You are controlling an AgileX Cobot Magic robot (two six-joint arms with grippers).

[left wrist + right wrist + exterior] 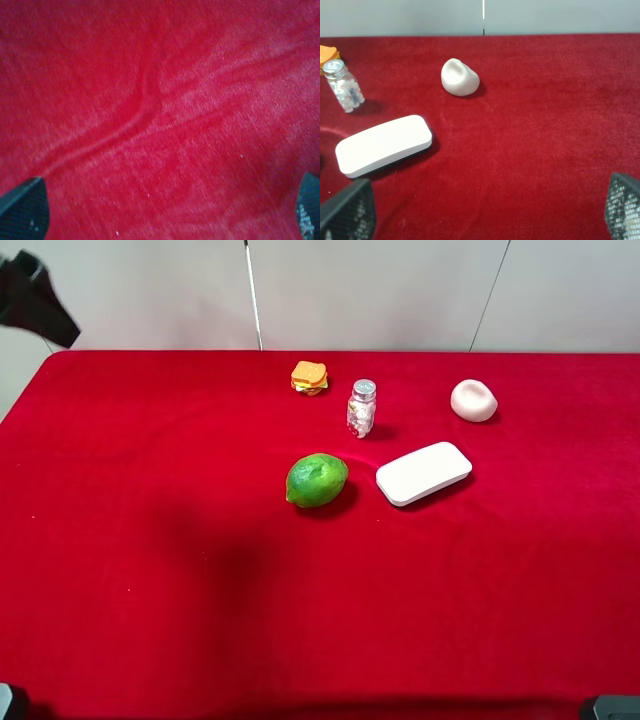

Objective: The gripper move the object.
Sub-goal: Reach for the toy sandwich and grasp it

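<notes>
The toy sandwich (309, 377), orange-yellow slices with green and red layers, sits on the red cloth at the back, left of a small pill bottle (361, 408). Only its orange edge (327, 51) shows in the right wrist view. My left gripper (165, 212) is open and empty, its dark fingertips (22, 210) wide apart, close above bare, wrinkled cloth. My right gripper (485, 210) is open and empty, well short of the white rounded block (384, 145). In the exterior high view only a black arm part (35, 300) shows at the top left.
A green lime (317, 481) lies mid-table, with the white rounded block (423, 473) to its right. A white lump (473, 400) sits at the back right. The pill bottle (342, 90) stands beside the sandwich. A grey wall runs behind the table's far edge.
</notes>
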